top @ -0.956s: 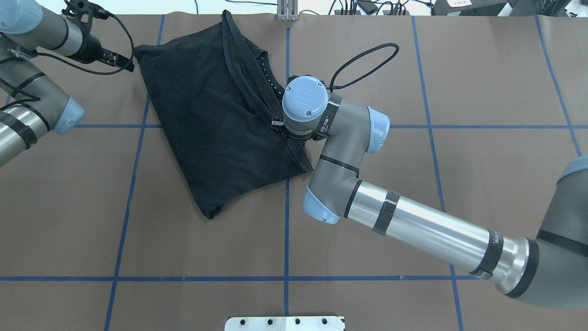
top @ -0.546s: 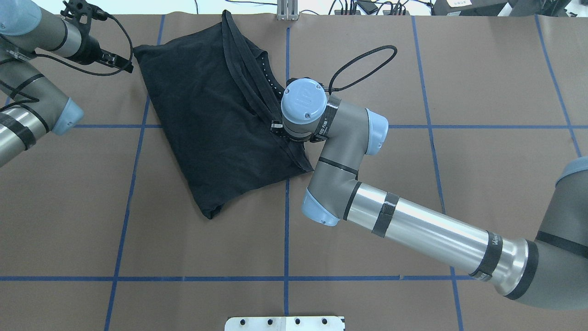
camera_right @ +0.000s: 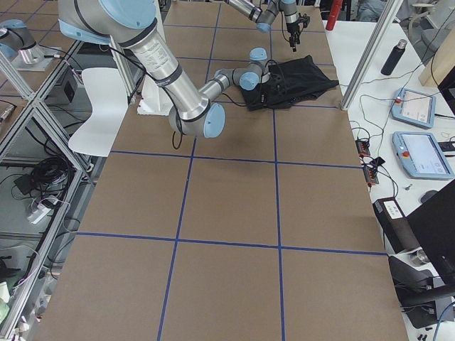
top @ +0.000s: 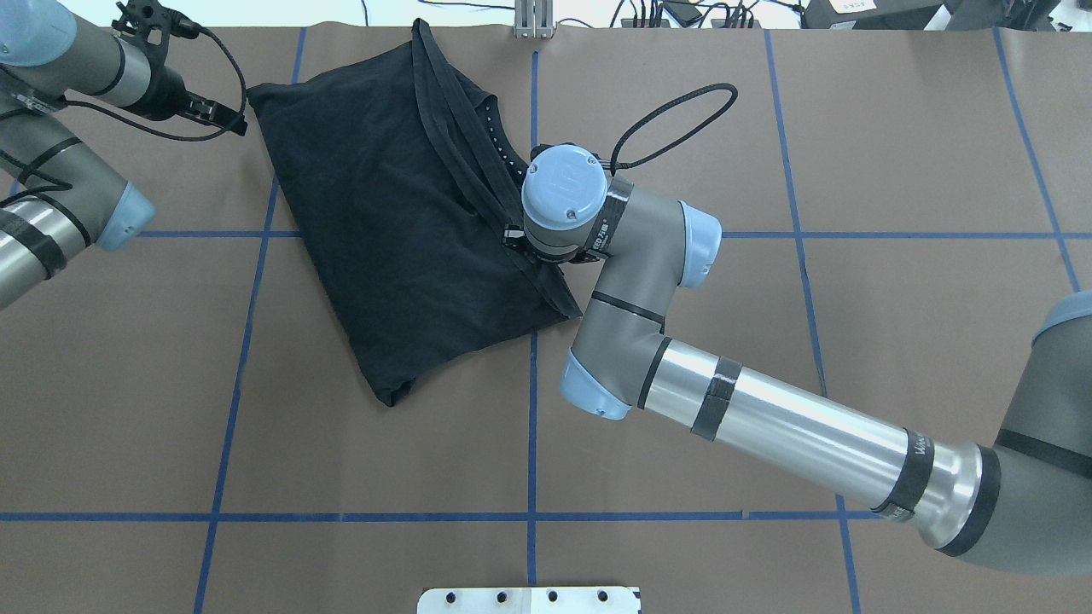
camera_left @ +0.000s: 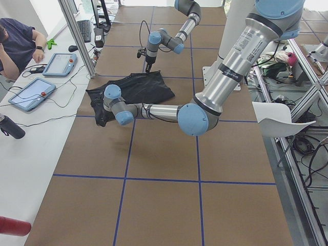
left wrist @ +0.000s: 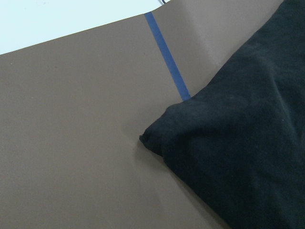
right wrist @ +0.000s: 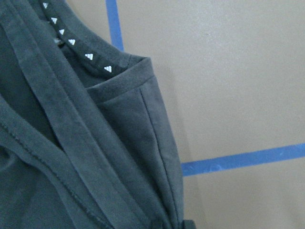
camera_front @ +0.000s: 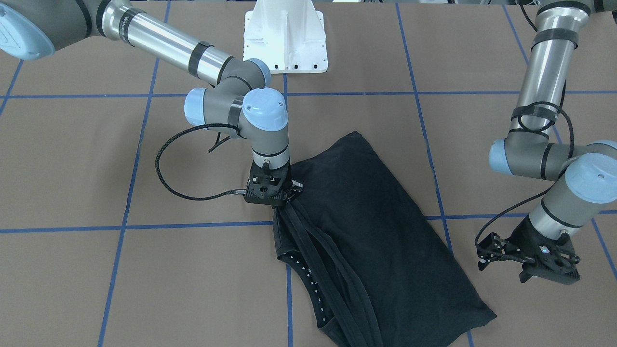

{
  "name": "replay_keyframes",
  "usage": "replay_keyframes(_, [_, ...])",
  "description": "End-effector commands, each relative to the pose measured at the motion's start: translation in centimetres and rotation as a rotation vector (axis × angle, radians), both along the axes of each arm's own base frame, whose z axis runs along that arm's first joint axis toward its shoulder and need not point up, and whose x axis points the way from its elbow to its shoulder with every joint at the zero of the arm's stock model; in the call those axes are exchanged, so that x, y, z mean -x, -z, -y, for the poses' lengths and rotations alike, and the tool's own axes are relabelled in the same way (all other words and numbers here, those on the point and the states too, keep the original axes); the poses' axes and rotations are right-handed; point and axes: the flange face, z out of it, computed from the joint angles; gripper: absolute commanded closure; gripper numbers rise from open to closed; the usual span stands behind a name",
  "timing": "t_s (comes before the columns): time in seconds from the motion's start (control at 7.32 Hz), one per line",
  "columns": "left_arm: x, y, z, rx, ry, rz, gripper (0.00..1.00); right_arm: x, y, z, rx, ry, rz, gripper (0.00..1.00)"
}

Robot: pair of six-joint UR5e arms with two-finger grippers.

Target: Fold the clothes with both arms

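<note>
The black shirt (top: 384, 213) lies folded flat on the table (top: 341, 477), close to its far edge and on the robot's left of the middle tape line (top: 531, 409); its long axis runs on a slant, from the far edge back toward the table's middle. The right gripper (camera_front: 279, 200) stands upright on the shirt's long edge that faces the table's middle, about halfway along it; its jaws appear to be closing on the bunched hems there, since the bands of cloth draw together and rise to its tips. The left gripper (camera_front: 528, 262) hangs over bare table at the other side, holding nothing and not touching the cloth; its jaws are wide open. The shirt's corner (left wrist: 145, 138) nearest the far edge on that side lies just beside it, toward the table's middle; the left arm is plainly the nearer one to that corner. To pair with the right hold, the left gripper would likely need a short sideways move toward the middle and down onto that corner.
</note>
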Motion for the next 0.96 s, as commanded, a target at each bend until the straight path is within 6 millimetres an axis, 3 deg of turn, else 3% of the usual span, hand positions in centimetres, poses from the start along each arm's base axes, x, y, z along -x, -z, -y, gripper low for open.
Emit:
replay_keyframes(0.0, [0.0, 0.1, 0.0, 0.0, 0.001, -0.001, 0.0, -0.1, 0.8, -0.4, 0.001, 0.002, 0.016, 1.0])
replay_keyframes(0.14, [0.0, 0.1, 0.0, 0.0, 0.001, -0.001, 0.0, -0.6, 1.9, -1.3, -0.013, 0.007, 0.041, 1.0])
replay_keyframes(0.27, [0.0, 0.2, 0.0, -0.002, 0.001, -0.002, 0.0, -1.3, 1.8, -2.6, -0.017, 0.016, 0.053, 1.0])
replay_keyframes(0.55, [0.0, 0.2, 0.0, -0.002, 0.001, -0.002, 0.0, -2.9, 0.6, -7.1, -0.007, 0.032, 0.097, 1.0])
replay_keyframes(0.82, [0.1, 0.1, -0.1, -0.002, 0.001, -0.002, 0.0, -6.1, -1.1, -12.7, -0.006, 0.065, 0.131, 1.0])
